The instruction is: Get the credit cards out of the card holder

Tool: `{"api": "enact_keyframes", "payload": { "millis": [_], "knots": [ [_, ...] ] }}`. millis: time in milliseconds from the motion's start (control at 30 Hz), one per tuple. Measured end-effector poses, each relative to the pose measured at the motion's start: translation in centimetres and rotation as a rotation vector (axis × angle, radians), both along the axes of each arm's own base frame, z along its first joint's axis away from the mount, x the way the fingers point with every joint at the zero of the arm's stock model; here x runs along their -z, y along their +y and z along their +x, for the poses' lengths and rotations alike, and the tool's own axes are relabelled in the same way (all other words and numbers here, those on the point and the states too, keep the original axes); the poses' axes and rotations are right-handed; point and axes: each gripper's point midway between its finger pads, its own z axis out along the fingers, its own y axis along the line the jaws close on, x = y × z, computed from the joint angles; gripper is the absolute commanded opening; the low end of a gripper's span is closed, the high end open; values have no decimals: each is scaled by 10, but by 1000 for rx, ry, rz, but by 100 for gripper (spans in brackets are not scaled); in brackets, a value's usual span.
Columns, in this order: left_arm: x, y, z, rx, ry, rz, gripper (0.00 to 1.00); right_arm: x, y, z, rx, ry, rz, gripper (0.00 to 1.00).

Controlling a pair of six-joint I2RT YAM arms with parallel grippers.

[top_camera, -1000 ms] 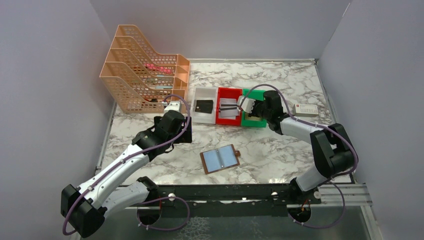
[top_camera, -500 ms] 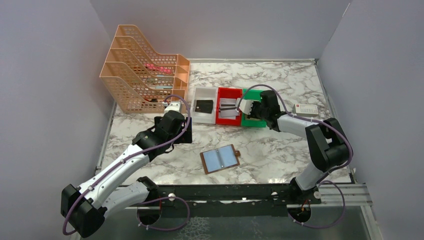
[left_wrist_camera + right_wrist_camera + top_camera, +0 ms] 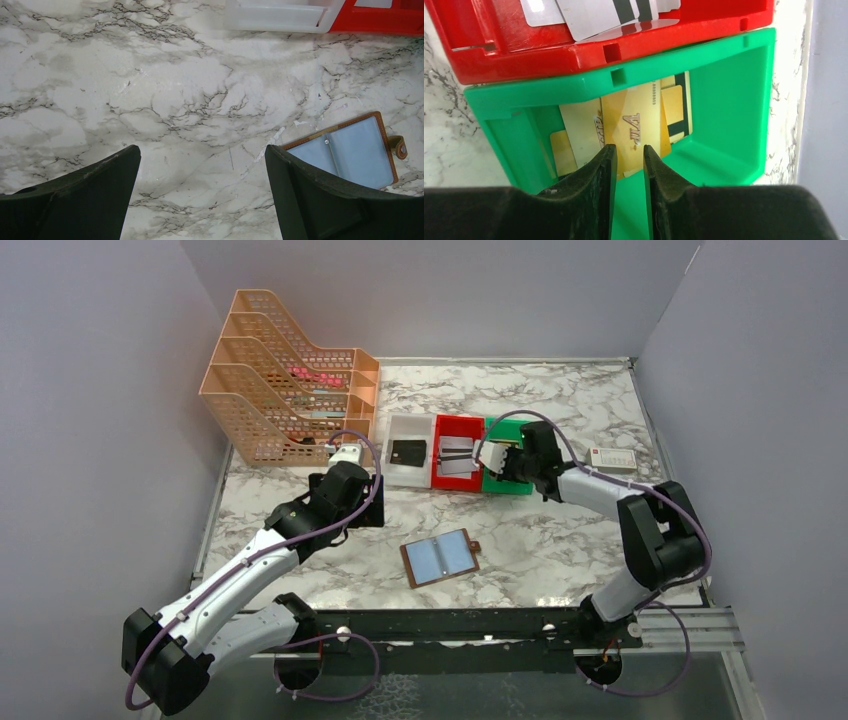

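1. The card holder (image 3: pixel 441 557) lies open and flat on the table (image 3: pixel 150 90), in its near half and roughly between the two arms. It is well apart from both grippers.
2. Both sleeves that show are pale blue and look bare, with no card visible in either. We cannot tell whether more sleeves lie folded beneath.
3. The credit cards (image 3: pixel 634 130) we can find sit in the three bins at the back:
   - a black card (image 3: pixel 407 452) in the white bin (image 3: pixel 400 425)
   - striped cards (image 3: pixel 594 15) in the red bin (image 3: pixel 524 55)
   - gold cards (image 3: pixel 574 130) in the green bin (image 3: pixel 734 100)
4. The right gripper (image 3: pixel 626 155) hangs over the green bin with its fingers a narrow gap apart, clamped on nothing we can see. The top gold card lies printed side up under the tips and appears to rest on the pile.
5. The left gripper (image 3: pixel 202 155) has its fingers spread wide and is empty. It sits above bare marble, with the holder just off to its right.
6. Our judgement is that the emptying looks done, or very nearly so, since every card in view is in a bin. What may remain is a check for hidden sleeves and drawing both arms clear.
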Motion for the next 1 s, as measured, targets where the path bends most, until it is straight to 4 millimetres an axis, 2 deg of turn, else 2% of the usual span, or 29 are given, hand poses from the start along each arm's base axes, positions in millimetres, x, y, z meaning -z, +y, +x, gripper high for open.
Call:
{"api": "enact_keyframes", "payload": {
  "millis": [133,233,333,433,500,533,600,700,833,933,1000],
  "knots": [
    [0,0,0,0,0,0,99,-21,0,-6,14,-11,36,35],
    [0,0,0,0,0,0,99,-64,9,-7,44,-63,158,40],
    [0,0,0,0,0,0,99,-116,20,-13,96,-108,360,42],
    [0,0,0,0,0,0,99,-166,35,-28,156,-87,636,42],
    [0,0,0,0,-1,0,99,-186,45,-43,188,-18,815,43],
    [0,0,0,-1,-1,0,99,-190,50,-50,203,35,891,43],
    [-1,0,0,-1,-3,-1,99,-183,60,-66,245,177,1009,44],
    [-3,1,0,-4,-10,-4,99,-143,75,-89,361,417,1057,45],
    [-7,4,1,-15,-29,-5,99,-90,99,-130,495,635,978,53],
    [-10,7,2,-29,-43,-3,99,-66,117,-164,545,704,908,63],
    [-12,9,3,-41,-56,-4,99,-57,126,-181,559,715,869,64]
  ]
}}
